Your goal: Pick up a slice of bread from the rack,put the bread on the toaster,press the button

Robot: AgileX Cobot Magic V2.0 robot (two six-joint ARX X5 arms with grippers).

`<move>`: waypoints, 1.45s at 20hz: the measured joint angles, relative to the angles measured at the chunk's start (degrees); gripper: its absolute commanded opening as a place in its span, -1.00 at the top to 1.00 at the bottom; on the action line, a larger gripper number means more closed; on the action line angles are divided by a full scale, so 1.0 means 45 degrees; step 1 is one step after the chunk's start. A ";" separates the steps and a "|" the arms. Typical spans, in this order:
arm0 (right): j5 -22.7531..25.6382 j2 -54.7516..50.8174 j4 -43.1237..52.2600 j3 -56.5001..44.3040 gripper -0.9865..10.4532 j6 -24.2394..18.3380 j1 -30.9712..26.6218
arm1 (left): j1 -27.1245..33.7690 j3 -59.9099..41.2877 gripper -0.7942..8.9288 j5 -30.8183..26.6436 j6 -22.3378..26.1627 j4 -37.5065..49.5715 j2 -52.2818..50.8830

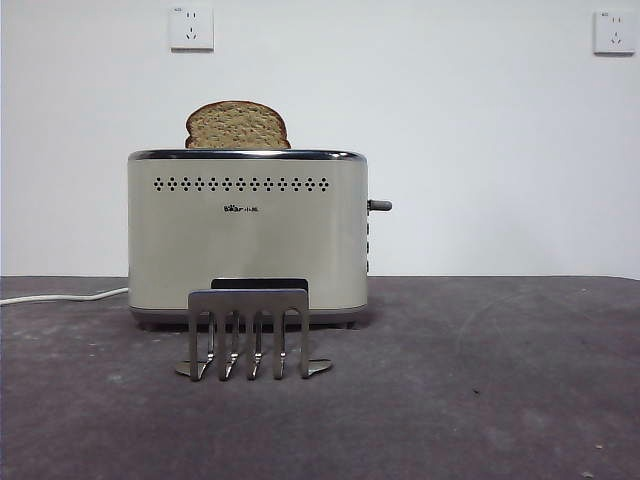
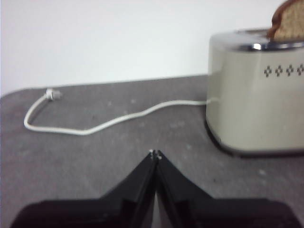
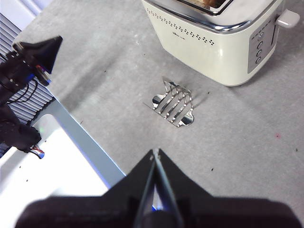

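With the slice of bread (image 1: pixel 238 126) seated in the toaster (image 1: pixel 247 235), the right end effector (image 3: pixel 155 153), empty and closed, should press squarely down on the button (image 3: pixel 288 18) ahead of it.

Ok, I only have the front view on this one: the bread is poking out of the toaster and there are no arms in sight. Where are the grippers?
Observer: The left gripper hangs low over the table, beside the toaster on its cord side, jaws shut and empty.
Operator: And the right one?
Observer: The right gripper is high up, looking down on the rack, jaws shut, holding nothing.
Operator: Is the toaster plugged in?
Observer: No. The cord ends in a plug lying loose on the table.
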 measured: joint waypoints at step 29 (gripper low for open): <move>0.0049 -0.1413 0.1273 -0.0194 0.83 -0.0418 -0.0967 | 0.0000 0.0000 0.84 0.0005 -0.1001 -0.1404 -0.0058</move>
